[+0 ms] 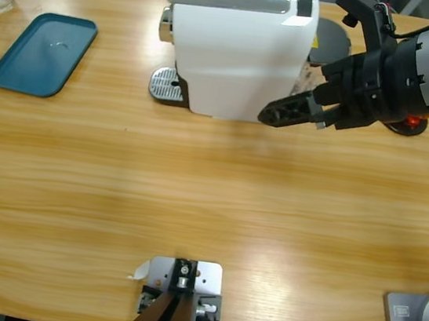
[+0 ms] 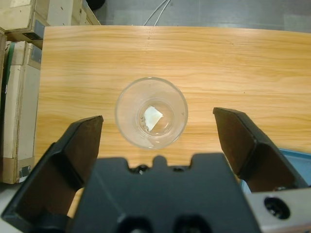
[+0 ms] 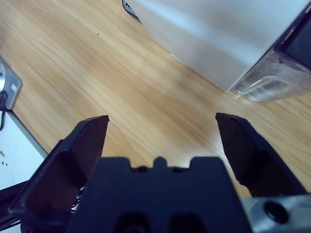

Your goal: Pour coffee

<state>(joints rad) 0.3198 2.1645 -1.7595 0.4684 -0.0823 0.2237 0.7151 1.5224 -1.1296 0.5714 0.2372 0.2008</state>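
Tumbler: small clear glass, upright on the wooden surface. In my left wrist view I look straight down into it. In the high view it stands at the far left corner.
Coffee: from above I cannot tell whether the tumbler holds any. I see only a pale glint at its bottom.
Left gripper: fingers spread wide and released, grasping nothing. It hangs above the tumbler, which shows between the two fingers and touches neither. Only the tip of this gripper shows in the high view, at the left edge.
Right gripper: fingers also spread apart and empty, over bare wood. In the high view its arm comes in from the right edge, and the gripper sits just beside the right side of the coffee machine.
Coffee machine: white body, standing at the far middle of the surface, with a round metal drip grille at its left foot. My right wrist view shows its white wall and a clear tank near the fingers.
Tray: teal, flat on the surface, near the tumbler and well apart from the machine.
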